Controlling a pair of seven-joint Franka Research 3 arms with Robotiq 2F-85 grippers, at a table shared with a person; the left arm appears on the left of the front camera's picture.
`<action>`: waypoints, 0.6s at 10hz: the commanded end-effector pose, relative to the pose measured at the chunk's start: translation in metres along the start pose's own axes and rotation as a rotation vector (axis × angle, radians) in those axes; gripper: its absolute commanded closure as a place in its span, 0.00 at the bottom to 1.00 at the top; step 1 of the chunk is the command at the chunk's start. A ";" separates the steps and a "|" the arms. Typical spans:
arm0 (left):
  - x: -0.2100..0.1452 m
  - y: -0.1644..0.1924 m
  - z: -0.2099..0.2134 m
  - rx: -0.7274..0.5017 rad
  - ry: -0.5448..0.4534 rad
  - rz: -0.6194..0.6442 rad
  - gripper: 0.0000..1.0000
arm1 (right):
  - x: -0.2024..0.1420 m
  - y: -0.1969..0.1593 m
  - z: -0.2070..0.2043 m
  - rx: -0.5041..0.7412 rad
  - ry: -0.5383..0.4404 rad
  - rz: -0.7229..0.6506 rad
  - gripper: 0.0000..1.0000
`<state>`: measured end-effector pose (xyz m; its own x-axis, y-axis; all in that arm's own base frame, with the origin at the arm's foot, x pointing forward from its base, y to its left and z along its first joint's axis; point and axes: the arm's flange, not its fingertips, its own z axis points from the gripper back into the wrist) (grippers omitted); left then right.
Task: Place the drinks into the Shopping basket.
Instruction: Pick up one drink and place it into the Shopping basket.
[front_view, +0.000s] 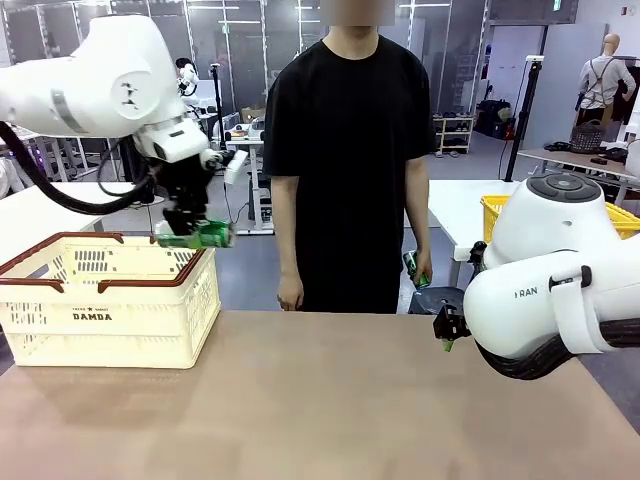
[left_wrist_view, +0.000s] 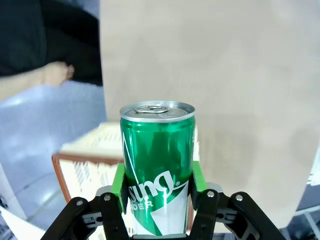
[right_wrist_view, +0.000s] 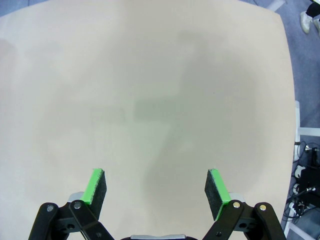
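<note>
Green can (left_wrist_view: 158, 162): glossy lacquered metal — bare silver top is seen.
Shopping basket (front_view: 150, 310): matt latticed plastic.
Table (right_wrist_view: 150, 75): smooth, matt — pale.
Finger pads (right_wrist_view: 97, 186): matt rubbery green.

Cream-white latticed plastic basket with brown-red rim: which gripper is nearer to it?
Left. The left gripper holds a green metal can over the basket's far right corner; the right gripper hangs open across the table.

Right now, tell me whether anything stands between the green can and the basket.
Nothing visible does. The left gripper holds the green can on its side just above the far right corner of the basket, and the basket's top is open beneath it.
</note>
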<state>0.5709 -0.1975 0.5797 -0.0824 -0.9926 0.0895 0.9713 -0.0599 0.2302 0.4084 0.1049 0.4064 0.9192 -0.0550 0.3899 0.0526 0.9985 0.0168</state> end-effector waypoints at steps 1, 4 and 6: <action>-0.030 0.013 0.007 0.009 0.070 0.029 0.42 | 0.000 0.000 -0.001 0.001 -0.002 -0.001 0.00; -0.094 0.029 0.002 0.044 0.083 0.055 0.42 | 0.000 0.000 -0.001 0.001 -0.002 -0.001 0.00; -0.115 0.038 -0.008 0.026 0.087 0.073 0.42 | 0.000 0.000 -0.001 0.001 -0.002 -0.001 0.00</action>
<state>0.6094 -0.0858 0.5661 0.0282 -0.9994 0.0191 0.9710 0.0319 0.2370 0.4085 0.1048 0.4064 0.9192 -0.0551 0.3899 0.0527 0.9985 0.0169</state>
